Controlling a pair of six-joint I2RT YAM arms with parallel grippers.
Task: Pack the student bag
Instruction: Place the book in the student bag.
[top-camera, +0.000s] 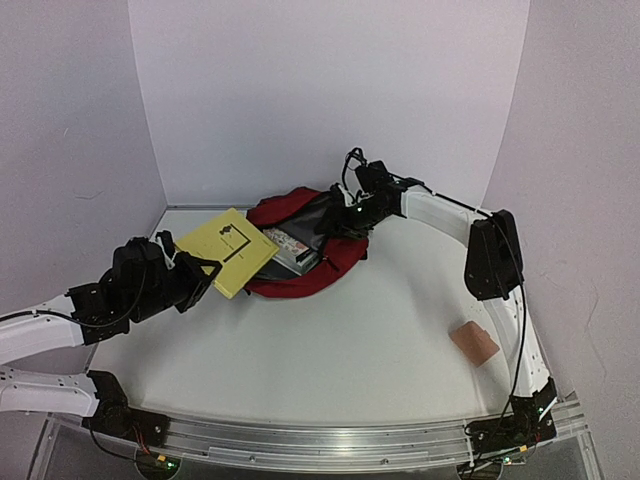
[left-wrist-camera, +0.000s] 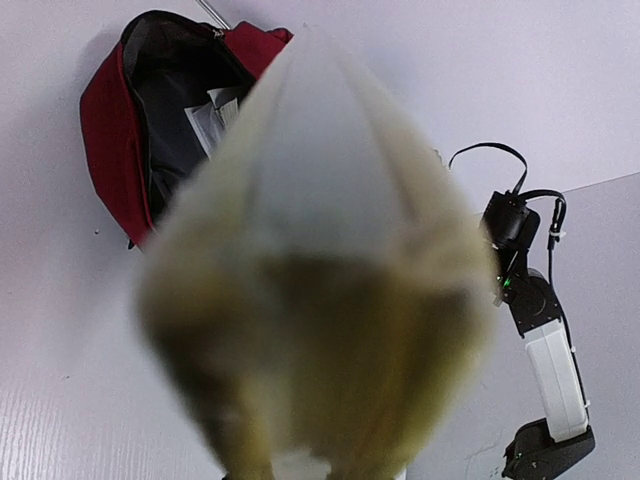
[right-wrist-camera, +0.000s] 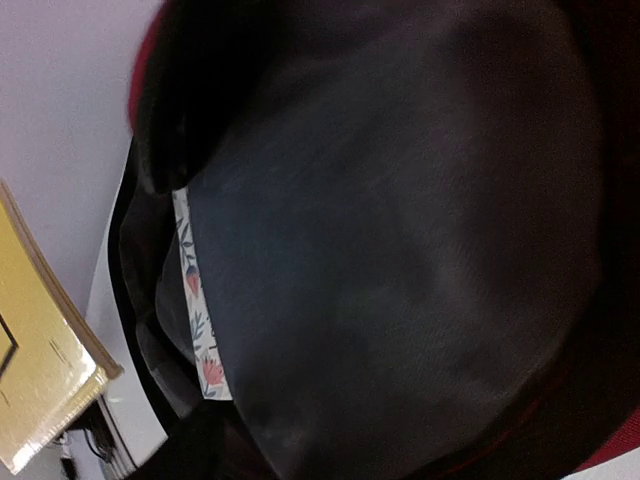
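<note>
Student bag (top-camera: 345, 262), left claw (top-camera: 195, 272) pinching yellow book (top-camera: 228, 250), right claw (top-camera: 352, 212) unclear, floral edge (right-wrist-camera: 192, 300) only from right wrist

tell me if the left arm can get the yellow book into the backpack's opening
Probably yes. The left fingers hold the yellow book beside the red backpack, whose open mouth faces it. The right fingers are at the far rim, clear of that path; books inside may crowd it.

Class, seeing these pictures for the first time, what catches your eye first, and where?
A bright yellow book, gripped by the left pincer, hovers at the mouth of the dark red student bag near the back. The right pincer is at the bag's far rim; a small tan object lies on the right.
</note>
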